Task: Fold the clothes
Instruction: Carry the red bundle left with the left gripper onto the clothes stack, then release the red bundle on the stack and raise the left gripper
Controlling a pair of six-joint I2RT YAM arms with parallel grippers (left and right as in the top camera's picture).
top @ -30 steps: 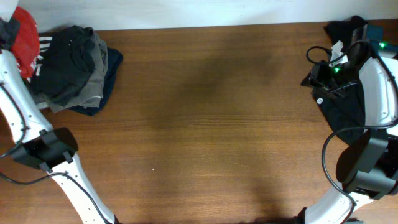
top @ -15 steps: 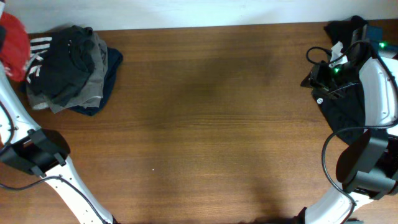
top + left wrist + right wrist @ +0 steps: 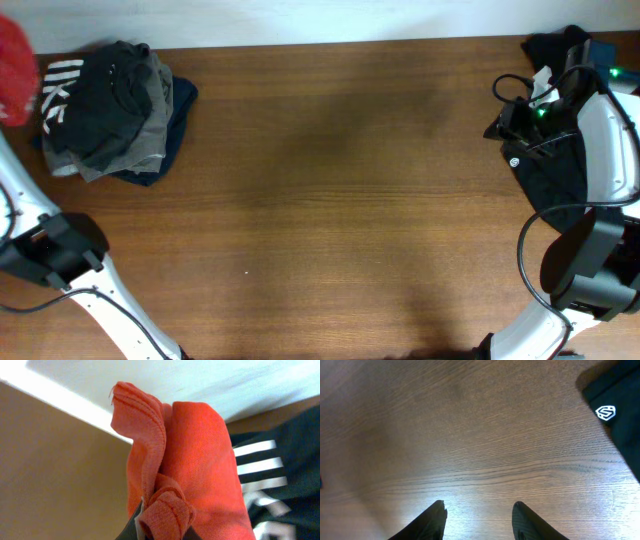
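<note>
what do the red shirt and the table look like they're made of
The red-orange T-shirt looks like soft matte knit cotton or a blend: stitched hems, limp folds. The table looks like wood or wood-look laminate: brown streaked grain, slight sheen.

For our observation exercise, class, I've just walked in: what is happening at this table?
The left arm holds a bunched red-orange T-shirt in its shut jaws at the far left of the table, beside a pile of dark clothes. The shirt is not yet spread or folded. The right arm hangs over bare wood with its jaws open and empty, next to a black garment at the right edge.
</note>
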